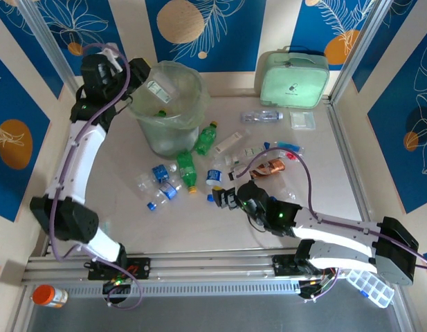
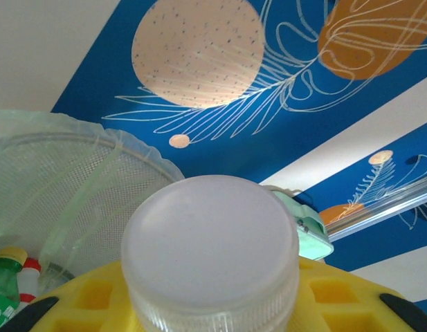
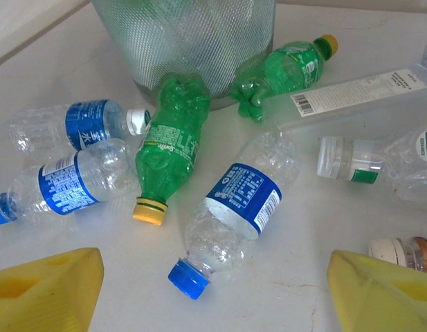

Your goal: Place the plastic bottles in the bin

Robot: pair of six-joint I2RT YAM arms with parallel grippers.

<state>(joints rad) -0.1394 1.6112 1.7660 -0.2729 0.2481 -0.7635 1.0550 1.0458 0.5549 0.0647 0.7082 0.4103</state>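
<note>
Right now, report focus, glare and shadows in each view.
Top external: even light, faint shadows on the table. Left wrist: the held clear bottle crowds the lens and looks soft. Right wrist: the central blue-capped bottle is crisp, with small highlights.

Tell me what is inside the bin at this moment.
Inside the bin, a green bottle with a yellow cap and one with a red cap can be seen. The crumpled bag lining and the clear bottle held over the rim cover the rest of the contents.

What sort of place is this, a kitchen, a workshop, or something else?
Likely a robot test booth, not a home: two arms bolted to a metal rail, printed blue leaf-pattern wall panels enclosing it, and plastic bottles staged beside a lined bin.
</note>
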